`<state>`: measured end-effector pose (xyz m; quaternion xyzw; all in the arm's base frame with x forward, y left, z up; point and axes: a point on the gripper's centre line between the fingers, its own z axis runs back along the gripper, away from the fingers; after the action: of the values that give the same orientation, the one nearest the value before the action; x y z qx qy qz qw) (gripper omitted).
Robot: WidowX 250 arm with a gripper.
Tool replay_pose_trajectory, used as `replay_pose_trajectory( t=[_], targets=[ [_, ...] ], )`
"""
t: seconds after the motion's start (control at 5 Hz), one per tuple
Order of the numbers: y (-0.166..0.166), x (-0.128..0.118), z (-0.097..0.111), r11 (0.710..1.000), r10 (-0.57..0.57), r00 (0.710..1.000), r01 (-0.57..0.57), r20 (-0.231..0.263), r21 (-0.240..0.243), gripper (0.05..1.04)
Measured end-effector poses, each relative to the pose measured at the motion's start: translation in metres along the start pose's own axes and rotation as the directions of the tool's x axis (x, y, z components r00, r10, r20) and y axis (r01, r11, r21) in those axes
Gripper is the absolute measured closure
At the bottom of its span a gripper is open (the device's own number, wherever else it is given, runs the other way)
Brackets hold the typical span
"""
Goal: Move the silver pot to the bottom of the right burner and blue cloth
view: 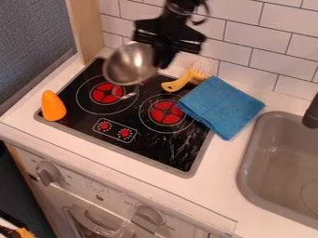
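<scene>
I hold the tilted pot [129, 64] above the stove's [81, 114] back edge, my gripper's [162, 60] fingers closed on its side.

I have the shiny silver pot [129, 64] raised and tilted above the stove [140, 148]. The blue cloth [222, 107] lies flat — one corner over the edge of the red-centred right burner [166, 113].

The fixed camera looks down at a steep slant from above the counter's front side, facing the tiled wall [242, 35] behind. It is near enough to take in the whole stovetop [133, 113], with the right burner [166, 112] close to centre, while the right edge cuts off the sink [273, 153].
</scene>
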<state>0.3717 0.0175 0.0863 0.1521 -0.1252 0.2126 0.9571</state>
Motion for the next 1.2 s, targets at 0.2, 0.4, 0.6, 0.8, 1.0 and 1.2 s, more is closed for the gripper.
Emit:
replay_pose_trajectory(
  t=[0.2,0.4,0.6,0.8,1.0,1.2],
  targets=[
    [-0.027,-0.032,0.004,0.995,-0.100,0.995,0.100,-0.010,-0.018,1.012],
    [-0.043,-0.058,0.010,0.986,-0.165,0.986,0.165,-0.008,-0.034,1.012],
    [-0.051,-0.086,0.010,0.976,-0.216,0.976,0.215,-0.022,-0.035,1.014],
    [-0.047,-0.101,0.002,0.974,-0.228,0.973,0.227,-0.050,-0.020,1.014],
    [-0.052,-0.103,0.001,0.974,-0.223,0.974,0.220,-0.047,-0.050,1.014],
    [-0.059,-0.110,-0.006,0.969,-0.240,0.966,0.233,-0.091,-0.078,0.986]
  ],
)
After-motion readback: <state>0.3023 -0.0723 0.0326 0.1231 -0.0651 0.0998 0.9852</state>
